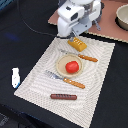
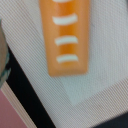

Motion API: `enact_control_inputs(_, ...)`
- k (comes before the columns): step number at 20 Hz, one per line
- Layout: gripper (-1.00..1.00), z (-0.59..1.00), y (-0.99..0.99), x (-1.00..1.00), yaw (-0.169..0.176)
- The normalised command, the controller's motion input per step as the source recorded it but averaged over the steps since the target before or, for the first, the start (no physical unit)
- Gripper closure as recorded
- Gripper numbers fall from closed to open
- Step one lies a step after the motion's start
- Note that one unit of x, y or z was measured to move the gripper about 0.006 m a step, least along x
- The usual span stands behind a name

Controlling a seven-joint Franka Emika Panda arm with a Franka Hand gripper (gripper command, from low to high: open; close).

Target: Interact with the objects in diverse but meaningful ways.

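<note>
A yellow-orange ridged bread block (image 1: 77, 44) lies at the far edge of the woven placemat (image 1: 100, 75). My gripper (image 1: 74, 35) hangs right above it, and the frames do not show how wide its fingers stand. The upper middle of the wrist view is filled by the bread block (image 2: 65, 35), seen close up and blurred, with part of a finger visible at the left edge. A red tomato (image 1: 72, 66) sits on the round tan plate (image 1: 62, 64) mid-mat. Near the mat's front edge lies a brown sausage (image 1: 63, 96). A small white-and-blue bottle (image 1: 15, 77) lies on the black table at the exterior view's left.
An orange-handled knife (image 1: 82, 56) lies behind the plate and an orange-handled fork (image 1: 67, 80) in front of it. A beige bowl (image 1: 122, 17) stands on a brown board (image 1: 112, 27) at the back right. A cable (image 1: 30, 25) runs across the dark table.
</note>
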Motion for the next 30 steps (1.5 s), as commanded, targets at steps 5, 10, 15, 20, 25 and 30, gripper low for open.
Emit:
enact_control_inputs(5, -1.0, 0.12, -0.49, -0.74, -0.019)
enact_control_inputs(10, -1.0, 0.06, -0.56, -0.7, -0.02)
enact_control_inputs(15, -1.0, 0.05, -0.64, -0.67, -0.005)
enact_control_inputs(20, -1.0, 0.04, -0.69, -0.64, 0.0)
enact_control_inputs(25, -1.0, 0.01, -0.77, -0.54, 0.0)
enact_control_inputs(30, -1.0, 0.0, -0.86, -0.42, 0.0)
